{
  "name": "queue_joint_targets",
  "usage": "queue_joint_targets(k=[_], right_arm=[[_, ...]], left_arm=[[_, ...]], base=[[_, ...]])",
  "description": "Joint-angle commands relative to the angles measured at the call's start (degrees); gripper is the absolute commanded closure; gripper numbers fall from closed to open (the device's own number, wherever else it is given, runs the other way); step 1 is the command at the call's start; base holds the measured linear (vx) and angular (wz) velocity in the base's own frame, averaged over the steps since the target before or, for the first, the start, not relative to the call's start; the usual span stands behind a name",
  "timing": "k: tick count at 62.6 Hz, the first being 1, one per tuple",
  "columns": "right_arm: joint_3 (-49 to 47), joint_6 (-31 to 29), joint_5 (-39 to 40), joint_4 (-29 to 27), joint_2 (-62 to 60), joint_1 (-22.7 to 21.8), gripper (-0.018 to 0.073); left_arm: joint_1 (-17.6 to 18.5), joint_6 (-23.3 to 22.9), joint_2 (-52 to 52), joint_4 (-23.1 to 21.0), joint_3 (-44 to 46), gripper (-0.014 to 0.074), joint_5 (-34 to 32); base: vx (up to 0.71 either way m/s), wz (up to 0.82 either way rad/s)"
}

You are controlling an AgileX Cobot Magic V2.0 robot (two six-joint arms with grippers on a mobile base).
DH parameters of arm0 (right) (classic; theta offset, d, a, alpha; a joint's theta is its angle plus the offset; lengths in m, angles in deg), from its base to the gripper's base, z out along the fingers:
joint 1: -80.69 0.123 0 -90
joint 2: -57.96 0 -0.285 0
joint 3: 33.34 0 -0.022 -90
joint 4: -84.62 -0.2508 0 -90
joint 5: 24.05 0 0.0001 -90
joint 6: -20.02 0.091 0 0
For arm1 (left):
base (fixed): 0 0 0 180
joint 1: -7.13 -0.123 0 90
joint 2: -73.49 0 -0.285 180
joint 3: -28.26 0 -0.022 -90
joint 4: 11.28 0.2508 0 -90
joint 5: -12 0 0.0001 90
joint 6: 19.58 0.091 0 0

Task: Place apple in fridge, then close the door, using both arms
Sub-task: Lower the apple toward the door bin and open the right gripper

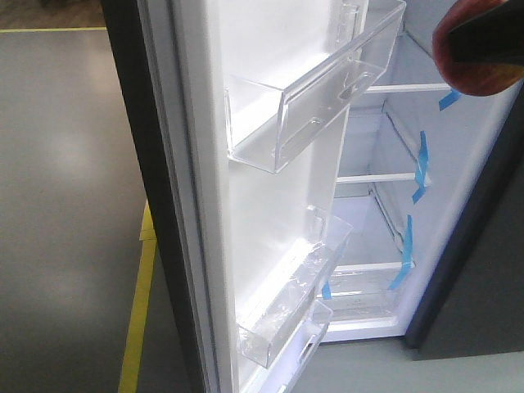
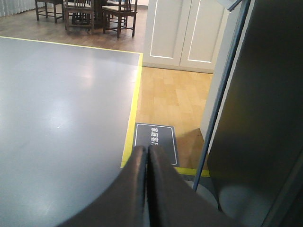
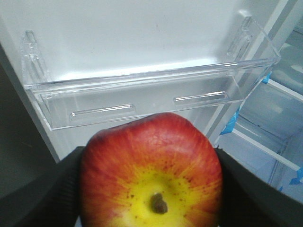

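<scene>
- Right gripper [image 3: 150, 163] clamped on the apple [image 3: 151, 175]; dark fingers [image 3: 45, 198] pressed against its left and right flanks.
- Apple fills the gap between the fingers, with the stem and yellow dimple turned toward the wrist camera and the red shoulder pointing away.
- Held in the air just before the door [image 1: 262, 205], facing the white inner lining and the clear upper bin [image 3: 142, 94]; not resting in the bin or on a shelf.
- Front view: apple [image 1: 483, 79] at the top right corner, with a dark finger [image 1: 491, 37] lying across it, about level with the upper bin [image 1: 315, 106].
- Fridge [image 1: 385, 213] open: white interior, clear shelves [image 1: 377, 178], blue tape strips [image 1: 422, 160] on the inner wall.
- Second clear bin [image 1: 286, 303] lower on the door.
- Left gripper [image 2: 146, 150] pressed together tip to tip, aimed down at the grey floor [image 2: 61, 118] near a yellow line [image 2: 132, 109] and a dark floor sign [image 2: 155, 142].
- Door's dark grey outer face [image 2: 265, 118] just to the right of the left gripper.
</scene>
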Motion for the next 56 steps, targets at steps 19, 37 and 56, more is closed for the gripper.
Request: queue_joint_targets(k=[19, 37, 56], right_arm=[[-1.8, -0.5, 7.5, -0.9, -0.8, -0.2, 0.0566], [-1.8, -0.3, 20.9, -5.1, -0.8, -0.2, 0.0566], [-4.6, -10.5, 29.7, -20.5, 8.1, -0.2, 0.0566]], left_arm=[[0.1, -0.4, -0.9, -0.4, -1.6, 0.0603, -3.9], [0.1, -0.4, -0.9, -0.4, -1.6, 0.0603, -3.9], [0.1, -0.4, -0.9, -0.4, -1.6, 0.0603, -3.9]], base=[[0.0, 0.0], [0.0, 0.0], [0.0, 0.0]])
